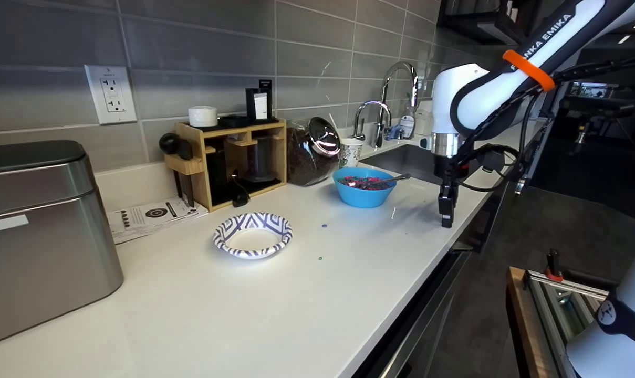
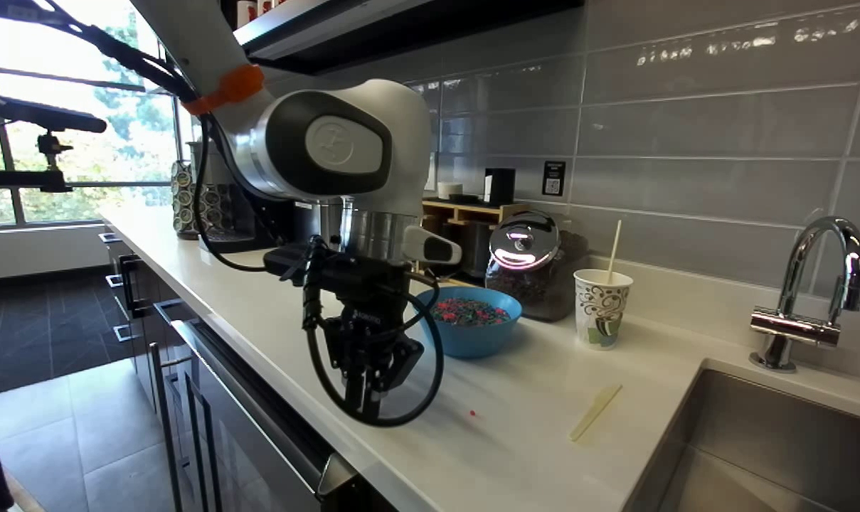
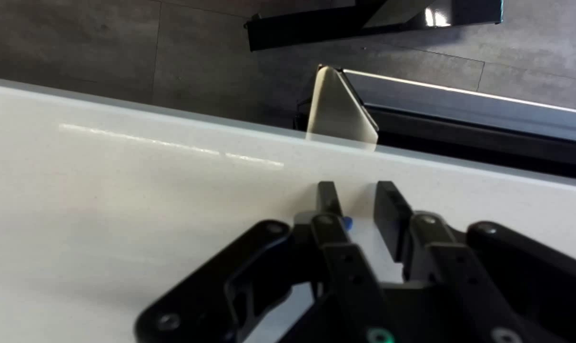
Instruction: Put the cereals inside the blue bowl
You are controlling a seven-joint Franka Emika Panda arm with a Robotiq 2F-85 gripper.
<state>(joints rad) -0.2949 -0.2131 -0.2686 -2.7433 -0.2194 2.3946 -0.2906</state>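
Note:
The bright blue bowl (image 1: 363, 197) stands on the counter near the back, also in an exterior view (image 2: 465, 343). It holds many red, green and dark cereals (image 2: 465, 311), and a spoon (image 1: 391, 180) leans on its rim. A loose blue cereal (image 1: 324, 226), a green one (image 1: 320, 258) and a red one (image 2: 472, 413) lie on the counter. My gripper (image 1: 446, 222) points down close to the counter's front edge, with the bowl off to one side. In the wrist view its fingers (image 3: 357, 200) are partly open. A small blue cereal (image 3: 348, 223) shows between them, close to one finger.
A patterned dish (image 1: 252, 254) stands on the counter. A jar (image 1: 309, 157), a wooden rack (image 1: 243, 163) and a paper cup (image 2: 602, 309) stand along the wall. A flat pale stick (image 2: 595, 412) lies near the sink (image 2: 771, 441). A steel bin (image 1: 44, 236) stands at one end.

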